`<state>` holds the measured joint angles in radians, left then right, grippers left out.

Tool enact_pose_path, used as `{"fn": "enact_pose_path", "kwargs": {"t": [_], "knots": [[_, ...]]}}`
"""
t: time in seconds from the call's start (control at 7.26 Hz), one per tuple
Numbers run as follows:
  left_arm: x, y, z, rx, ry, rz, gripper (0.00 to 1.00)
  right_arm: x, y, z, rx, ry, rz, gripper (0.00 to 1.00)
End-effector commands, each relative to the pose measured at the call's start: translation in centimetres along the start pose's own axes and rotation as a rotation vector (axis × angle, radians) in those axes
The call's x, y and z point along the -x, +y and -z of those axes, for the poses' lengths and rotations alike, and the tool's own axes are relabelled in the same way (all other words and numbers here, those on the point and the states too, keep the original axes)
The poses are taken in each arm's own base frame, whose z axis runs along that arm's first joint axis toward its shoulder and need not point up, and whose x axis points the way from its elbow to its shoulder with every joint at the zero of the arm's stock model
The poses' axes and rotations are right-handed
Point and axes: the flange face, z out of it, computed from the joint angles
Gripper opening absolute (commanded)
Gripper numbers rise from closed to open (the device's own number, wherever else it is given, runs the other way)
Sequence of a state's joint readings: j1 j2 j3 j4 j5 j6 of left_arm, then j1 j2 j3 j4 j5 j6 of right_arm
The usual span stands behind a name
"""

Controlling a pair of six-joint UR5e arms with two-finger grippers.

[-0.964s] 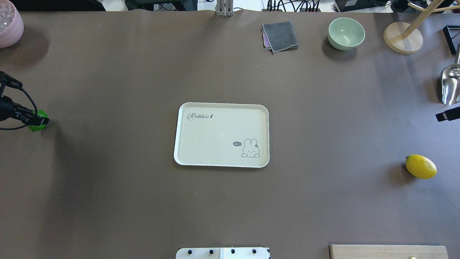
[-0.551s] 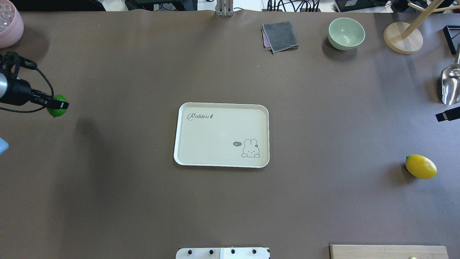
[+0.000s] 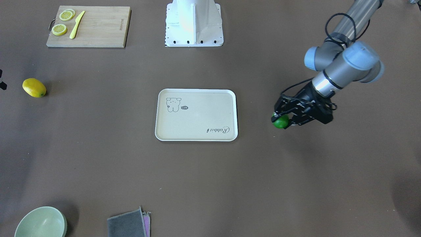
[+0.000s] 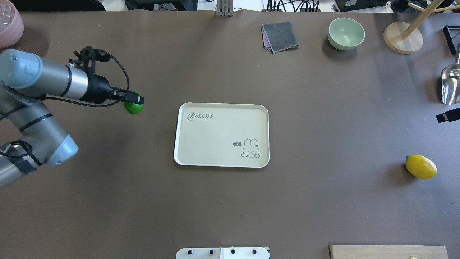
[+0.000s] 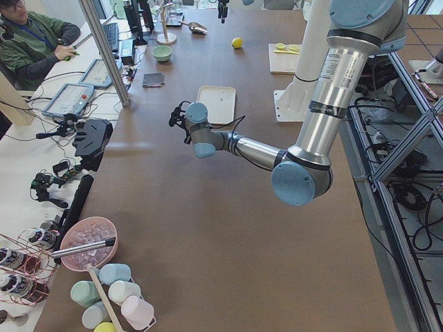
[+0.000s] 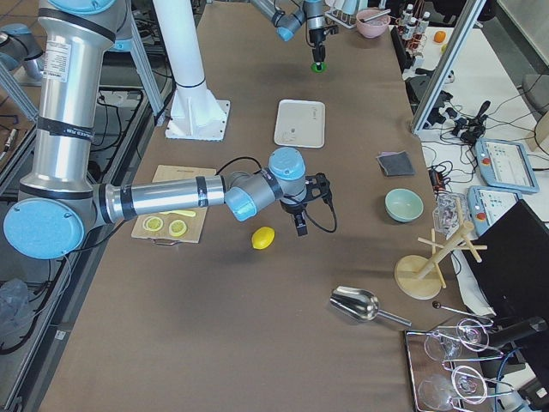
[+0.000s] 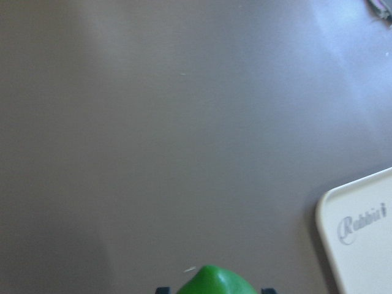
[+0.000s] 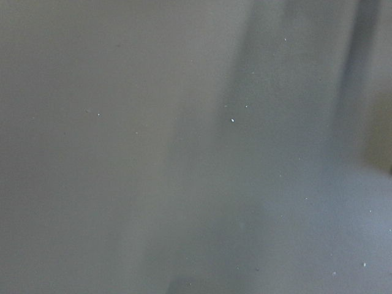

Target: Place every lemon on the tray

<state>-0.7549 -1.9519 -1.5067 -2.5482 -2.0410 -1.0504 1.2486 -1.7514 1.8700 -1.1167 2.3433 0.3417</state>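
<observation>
- Your left gripper (image 4: pixel 132 99) pinches the green lemon (image 4: pixel 134 108), jaws closed on its upper part, and the fruit hangs below them over bare table
- That lemon is near the tray (image 4: pixel 178 133), off its "Rabbit" end, but not yet over it; let go here and it would likely land on the table and roll
- The skin looks glossy and the grip sits high, so in my judgement a quick swing or sudden stop could let it slip out
- If you carry it across low, its underside could catch the raised rim and shove the tray; I can't tell how high it hangs
- Set it down near the middle, since an oval fruit dropped from height may roll over the rim
- The yellow lemon (image 4: pixel 421 166) lies on the table well apart from the tray, on your right side
- Your right gripper (image 4: pixel 447 116) barely shows at the edge of the overhead view, near that lemon; I cannot tell whether its jaws are spread or closed
</observation>
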Motion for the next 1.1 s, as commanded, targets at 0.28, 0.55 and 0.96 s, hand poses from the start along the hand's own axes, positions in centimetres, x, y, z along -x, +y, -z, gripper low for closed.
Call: {"fn": "enact_pose_path", "kwargs": {"t": [0.28,0.55,0.96], "knots": [[-12.9,4.6,-7.1,-0.103,0.058,0.075,0.14,0.0,0.0,0.0,0.0,0.001,-0.001,1.0],[-13.8,5.3,-7.7,-0.185,0.028,0.067,0.98,-0.2,0.2,0.1,-0.004,0.009,0.003,1.0],[-13.1,0.8,-1.9,-0.061,0.005,0.008,0.99,-1.9,2.0,-0.1,-0.003,0.068,0.102,1.0]]}}
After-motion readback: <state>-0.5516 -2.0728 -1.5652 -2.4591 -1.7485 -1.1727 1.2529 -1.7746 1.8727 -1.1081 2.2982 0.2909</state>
